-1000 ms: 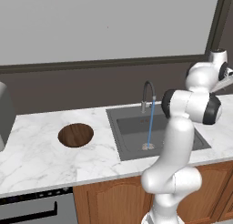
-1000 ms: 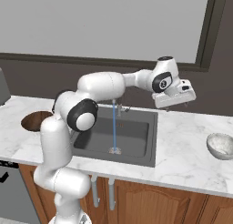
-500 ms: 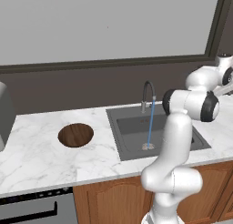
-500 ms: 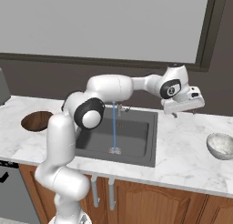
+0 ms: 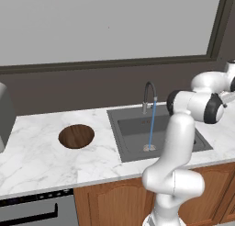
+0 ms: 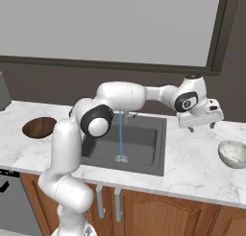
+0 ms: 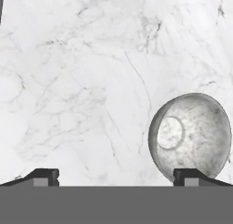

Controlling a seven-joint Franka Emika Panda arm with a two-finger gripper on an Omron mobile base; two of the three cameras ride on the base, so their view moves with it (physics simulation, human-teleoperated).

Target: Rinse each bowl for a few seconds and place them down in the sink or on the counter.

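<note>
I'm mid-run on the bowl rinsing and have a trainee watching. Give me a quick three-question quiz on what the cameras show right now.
1. True or false: water is running from the faucet into the sink.
2. Which bowl lies nearer the gripper? A) the dark brown bowl B) the pale grey bowl C) both equally
3. Fill in: the gripper's jaws stand ____ and hold nothing.

Key:
1. True: a thin blue stream falls to the drain.
2. B: it sits on the counter right of the sink, just beyond the gripper; the hand view shows it by one fingertip. The brown bowl sits left of the sink.
3. open
</note>
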